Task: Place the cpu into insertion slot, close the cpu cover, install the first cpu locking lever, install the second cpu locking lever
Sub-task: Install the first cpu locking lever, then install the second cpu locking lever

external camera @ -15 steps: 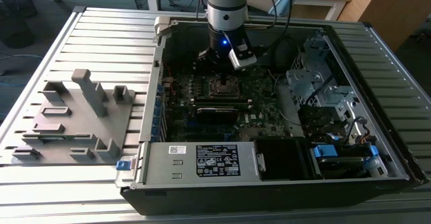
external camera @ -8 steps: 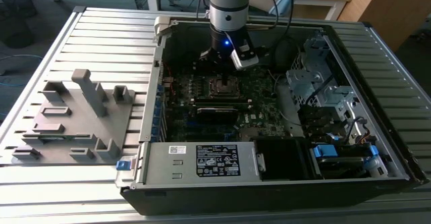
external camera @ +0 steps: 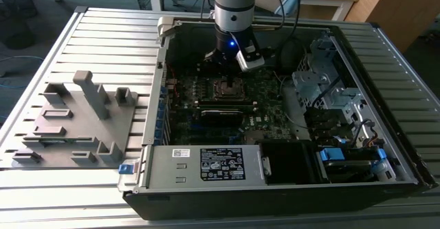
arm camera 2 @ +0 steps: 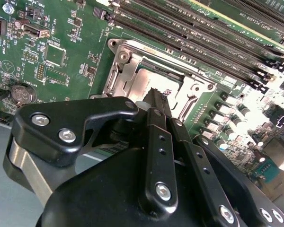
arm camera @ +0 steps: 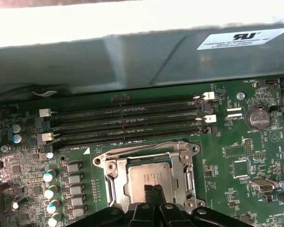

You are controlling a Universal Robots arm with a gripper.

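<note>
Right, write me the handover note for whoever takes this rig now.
Gripper: low over the socket, fingertips on or just above the cpu; shut, holding nothing.
Cpu: sits flat in the insertion slot, inside the open case.
Cpu cover: appears down around the chip in both wrist views; not certain it is fully seated.
Done: cpu placed.
Left: confirm the cover, then both locking levers; their state is unclear.

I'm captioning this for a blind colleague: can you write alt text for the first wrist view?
The gripper reaches down onto the cpu, which lies in its socket with the cpu cover framing it. Behind the socket, dark memory slots cross the green motherboard.
</note>
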